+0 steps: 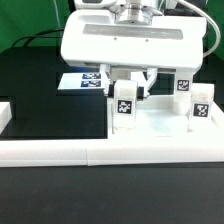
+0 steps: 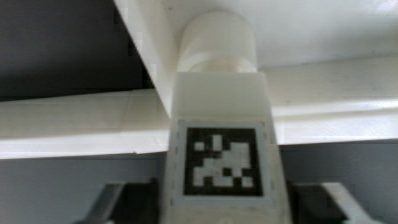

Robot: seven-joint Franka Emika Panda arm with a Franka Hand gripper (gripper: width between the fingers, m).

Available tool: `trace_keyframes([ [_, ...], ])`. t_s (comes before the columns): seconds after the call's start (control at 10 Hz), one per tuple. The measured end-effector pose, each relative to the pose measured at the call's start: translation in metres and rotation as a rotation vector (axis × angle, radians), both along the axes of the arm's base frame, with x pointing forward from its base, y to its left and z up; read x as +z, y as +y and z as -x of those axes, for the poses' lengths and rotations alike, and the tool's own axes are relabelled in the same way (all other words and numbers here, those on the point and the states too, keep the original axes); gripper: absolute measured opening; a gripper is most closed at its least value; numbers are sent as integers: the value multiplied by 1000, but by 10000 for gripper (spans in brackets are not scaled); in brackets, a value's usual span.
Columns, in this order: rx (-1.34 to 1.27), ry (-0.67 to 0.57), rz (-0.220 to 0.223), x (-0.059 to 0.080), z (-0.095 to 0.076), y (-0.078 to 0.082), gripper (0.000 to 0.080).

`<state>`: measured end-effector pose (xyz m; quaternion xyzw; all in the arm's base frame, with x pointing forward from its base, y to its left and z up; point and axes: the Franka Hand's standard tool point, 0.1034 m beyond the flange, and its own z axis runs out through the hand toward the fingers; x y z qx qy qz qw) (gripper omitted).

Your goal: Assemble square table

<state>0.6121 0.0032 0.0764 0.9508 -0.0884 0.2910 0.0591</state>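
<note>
standing upright between the gripper (image 1: 126, 88) fingers, a tagged leg (image 1: 124, 106).

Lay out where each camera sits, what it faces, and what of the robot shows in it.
Exterior view: off the arm, low at the table's edge, facing the tabletop slab, its standing legs and the marker board; the arm's white head and gripper show.
Wrist view: on the wrist, looking along the gripper at the tagged leg it grips.
Shared: that leg and the slab.

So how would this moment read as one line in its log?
gripper: shut on leg | leg: upright over tabletop | other legs: standing on the exterior view's right
</note>
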Motion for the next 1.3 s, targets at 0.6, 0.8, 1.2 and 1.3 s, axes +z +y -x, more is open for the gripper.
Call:
trace_keyframes([
  [0.6,32,6,21,0,0,0,649],
  [0.8,45,9,30,0,0,0,649],
  [1.2,181,201,-38,36,-8,-38,649],
  [1.3,202,285,-95,35,-6,-32,649],
])
